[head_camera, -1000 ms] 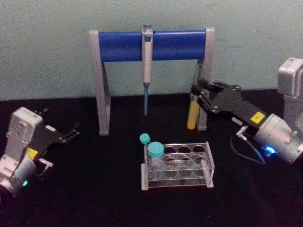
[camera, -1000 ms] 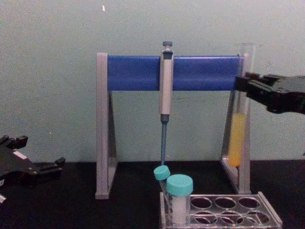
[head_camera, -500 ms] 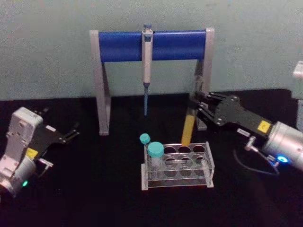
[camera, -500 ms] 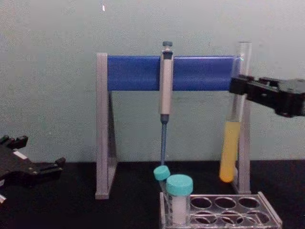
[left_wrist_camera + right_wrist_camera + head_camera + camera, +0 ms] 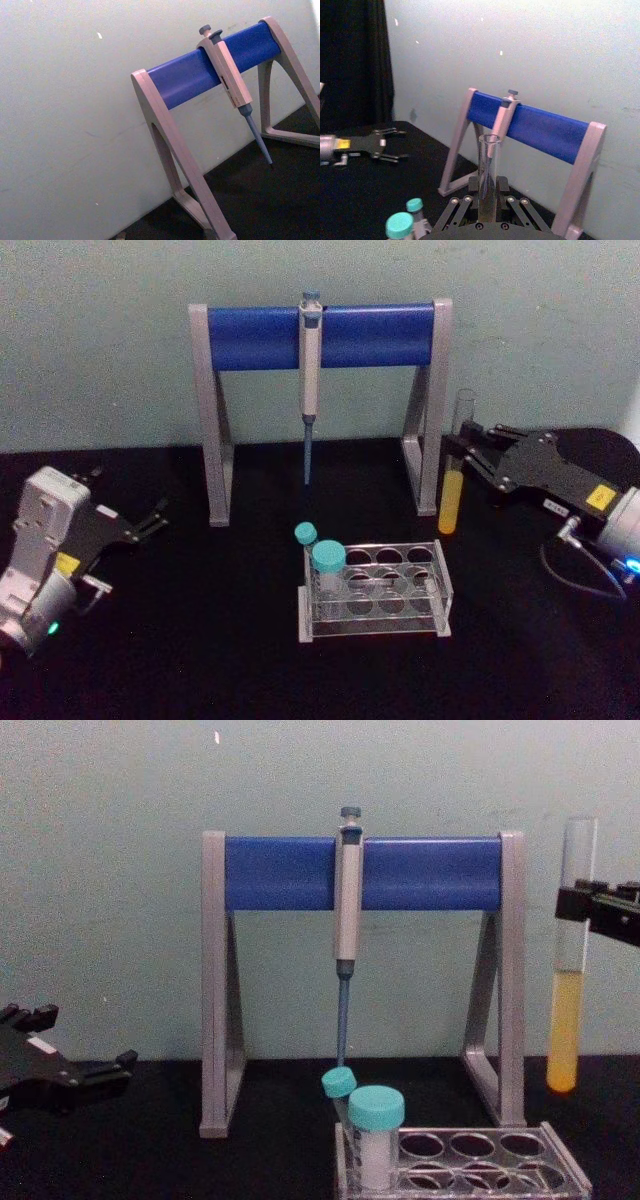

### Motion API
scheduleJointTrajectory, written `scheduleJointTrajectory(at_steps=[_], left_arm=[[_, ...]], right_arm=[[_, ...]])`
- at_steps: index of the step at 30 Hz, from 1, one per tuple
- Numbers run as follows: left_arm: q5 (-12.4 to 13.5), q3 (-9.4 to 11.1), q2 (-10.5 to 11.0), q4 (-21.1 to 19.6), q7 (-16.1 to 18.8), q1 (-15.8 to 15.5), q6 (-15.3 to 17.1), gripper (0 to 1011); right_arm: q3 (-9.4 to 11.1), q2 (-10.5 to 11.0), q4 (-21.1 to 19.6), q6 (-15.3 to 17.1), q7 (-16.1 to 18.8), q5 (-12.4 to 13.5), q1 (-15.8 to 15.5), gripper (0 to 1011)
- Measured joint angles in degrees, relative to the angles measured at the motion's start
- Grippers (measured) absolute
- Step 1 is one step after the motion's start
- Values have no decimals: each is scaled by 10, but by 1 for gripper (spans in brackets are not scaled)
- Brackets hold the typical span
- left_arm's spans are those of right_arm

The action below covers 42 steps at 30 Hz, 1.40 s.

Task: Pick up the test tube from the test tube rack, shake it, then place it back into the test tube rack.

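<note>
right gripper point(image 5: 466, 452) clamped on upright test tube point(image 5: 449, 502), mid-right, airborne, apart from test tube rack point(image 5: 372, 630) | chest view: its body cut off at right edge | left gripper point(image 5: 152, 520) splayed, lower left

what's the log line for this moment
right gripper shut on test tube, upright, clear of test tube rack | left gripper idle at left
</note>
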Motion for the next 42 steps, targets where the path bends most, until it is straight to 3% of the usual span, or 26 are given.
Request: scheduleJointTrajectory(at_steps=[5,13,24,42], left_arm=[[0,0,0,0,0,0,0,1001],[0,0,0,0,0,0,0,1001],[0,0,0,0,0,0,0,1001],[0,0,0,0,0,0,0,1002]], right_arm=[[-9,-22,14,-4,-13,-24,16,228],[-22,-53,40,-15,5,-27,36,228],[-33,-62,60,-27,38,-6,39,227],[-58,-68,100,-35,64,-1,50,228]])
